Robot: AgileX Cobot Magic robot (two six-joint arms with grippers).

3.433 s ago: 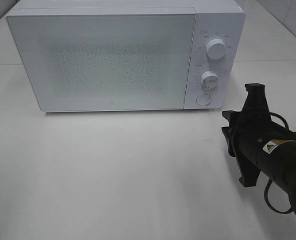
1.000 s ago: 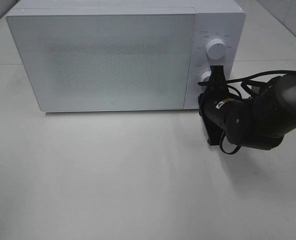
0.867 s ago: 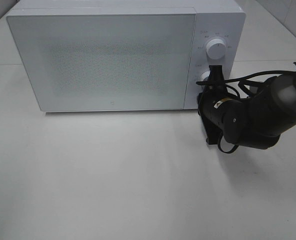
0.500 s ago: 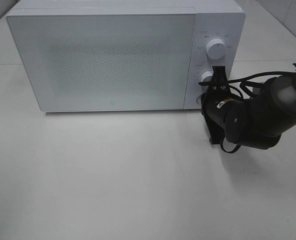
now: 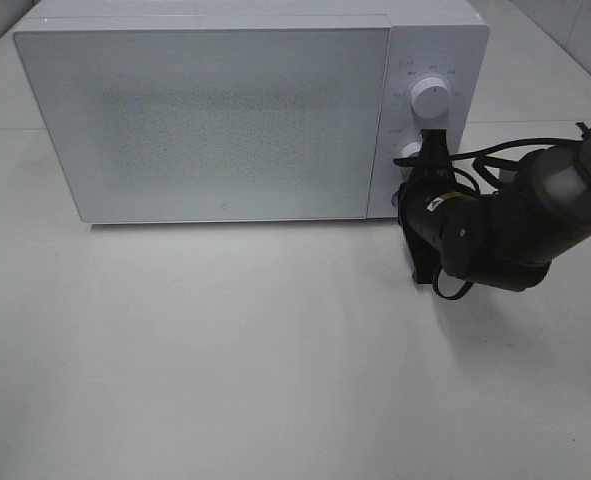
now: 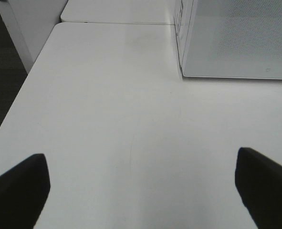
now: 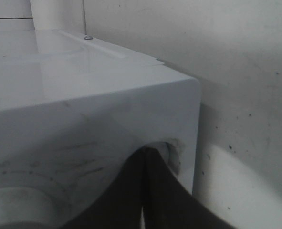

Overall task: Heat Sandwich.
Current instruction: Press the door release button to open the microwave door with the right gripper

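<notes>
My right pincer (image 5: pixel 434 140), shut and empty, sits at the round button below the lower knob (image 5: pixel 411 153) of the microwave (image 5: pixel 215 110), so I'd push slowly and squarely.

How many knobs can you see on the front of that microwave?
2. The upper knob sits near the control panel's top; the lower knob is below it, partly covered by the right gripper. The arm hides the panel's bottom, but only a round button is there.

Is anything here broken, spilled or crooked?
Nothing serious. The microwave sits square with its door shut. The only blemish is faint dark streaks on its control panel, near the shut right gripper.
</notes>
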